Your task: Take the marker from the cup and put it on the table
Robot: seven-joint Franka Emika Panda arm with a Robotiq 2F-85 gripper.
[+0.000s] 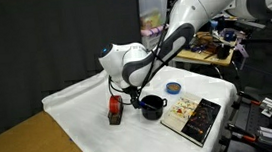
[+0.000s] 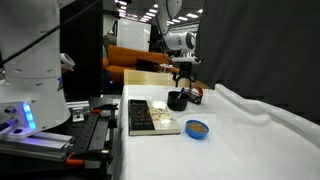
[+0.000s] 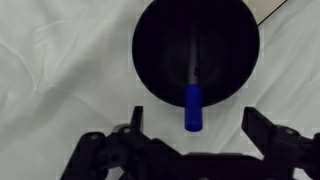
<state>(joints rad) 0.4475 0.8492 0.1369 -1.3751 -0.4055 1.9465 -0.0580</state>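
The wrist view looks straight down into the dark cup (image 3: 160,50), which stands on the white-draped table (image 3: 50,90). The marker (image 3: 193,100) leans in the cup, a dark shaft whose blue end pokes over the near rim. My gripper (image 3: 193,113) is open. Its two black fingers (image 3: 137,115) stand wide on either side of the blue end and touch nothing. In both exterior views the gripper (image 1: 129,90) (image 2: 183,75) hangs above the cup (image 1: 154,107) (image 2: 177,100).
A red-and-black blocky object (image 1: 114,109) sits close beside the cup. A small blue disc (image 1: 173,86) (image 2: 198,128) and a flat book-like item (image 1: 192,117) (image 2: 150,116) lie on the cloth nearby. A bare wooden corner (image 1: 32,146) shows at one side.
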